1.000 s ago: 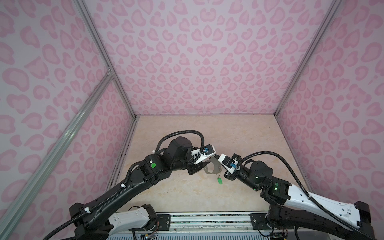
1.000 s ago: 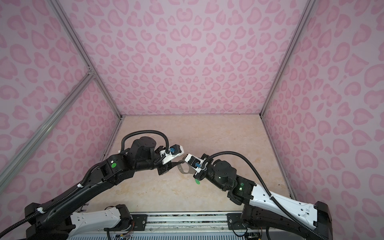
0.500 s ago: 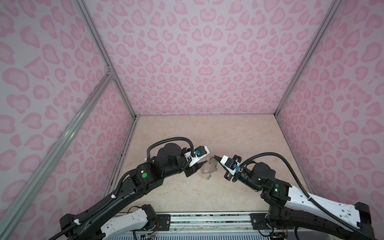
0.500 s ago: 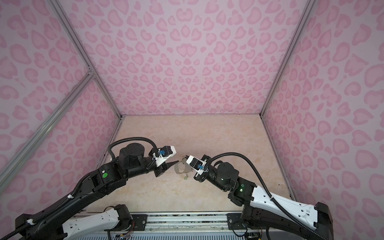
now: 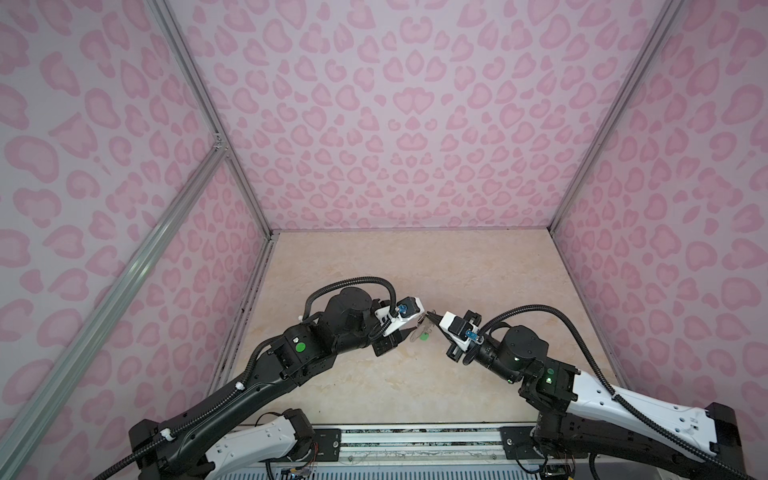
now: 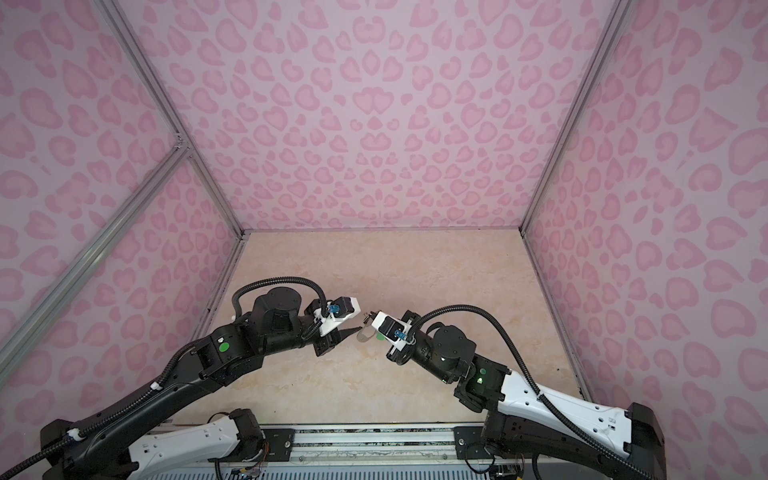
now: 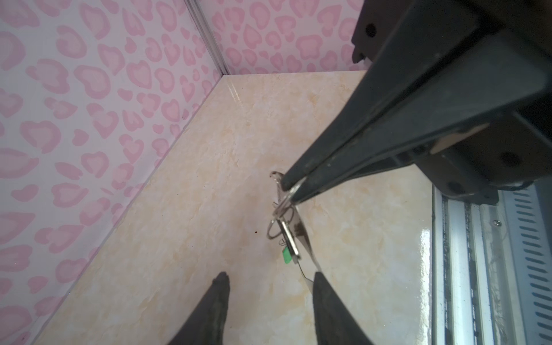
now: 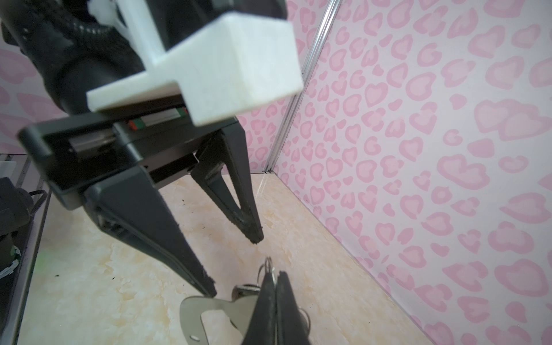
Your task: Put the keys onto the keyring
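My right gripper (image 7: 291,191) is shut on the straight, ringed edge of the grey keyring (image 8: 194,307) and holds it well above the floor. The plate shows edge-on in the left wrist view (image 7: 301,236) and small in both top views (image 5: 417,330) (image 6: 366,333). A silver key (image 7: 288,236) with a green tag (image 7: 287,256) hangs from a wire ring (image 7: 273,230) on it. The tag also shows in a top view (image 5: 423,337). My left gripper (image 7: 270,277) is open beside the plate's lower end. One of its fingertips (image 8: 209,288) is at the plate's rim; nothing is between its fingers.
Pink heart-patterned walls (image 5: 395,124) close in the beige marbled floor (image 5: 395,270) on three sides. A metal rail (image 5: 415,436) runs along the front edge. Both arms meet near the floor's middle front.
The left arm drew back to the left, then came forward again to the keyring. The right gripper with the keyring shifted slightly left, and the green tag now hangs closer under it.
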{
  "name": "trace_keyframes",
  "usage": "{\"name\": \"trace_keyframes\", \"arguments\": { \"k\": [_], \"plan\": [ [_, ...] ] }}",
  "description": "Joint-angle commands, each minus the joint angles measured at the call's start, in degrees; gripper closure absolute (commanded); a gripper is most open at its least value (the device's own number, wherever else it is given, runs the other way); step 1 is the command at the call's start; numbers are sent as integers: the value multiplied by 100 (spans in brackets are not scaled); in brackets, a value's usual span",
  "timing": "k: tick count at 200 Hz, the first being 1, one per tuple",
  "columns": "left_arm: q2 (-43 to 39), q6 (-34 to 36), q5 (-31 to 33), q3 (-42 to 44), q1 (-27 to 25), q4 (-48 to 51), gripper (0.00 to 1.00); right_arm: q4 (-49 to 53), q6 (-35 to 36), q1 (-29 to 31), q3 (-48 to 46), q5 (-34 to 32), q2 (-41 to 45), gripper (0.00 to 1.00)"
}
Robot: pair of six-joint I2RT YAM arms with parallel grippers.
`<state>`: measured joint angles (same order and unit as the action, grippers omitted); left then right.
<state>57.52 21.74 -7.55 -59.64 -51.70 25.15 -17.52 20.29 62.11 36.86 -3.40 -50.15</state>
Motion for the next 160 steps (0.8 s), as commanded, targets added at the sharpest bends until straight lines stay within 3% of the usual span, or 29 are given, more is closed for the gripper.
{"name": "trace_keyframes", "arguments": {
  "k": [1, 70, 160],
  "plan": [
    [71, 21, -288, 55, 11, -278, 53, -354, -76, -5, -42, -29, -12, 100],
    [281, -202, -116, 80, 10, -633, 62, -498, -147, -4, -78, -27, -45, 100],
    [381, -393, -365, 75, 2, -934, 59, -777, -394, 1, -43, -117, -223, 100]
  ]
}}
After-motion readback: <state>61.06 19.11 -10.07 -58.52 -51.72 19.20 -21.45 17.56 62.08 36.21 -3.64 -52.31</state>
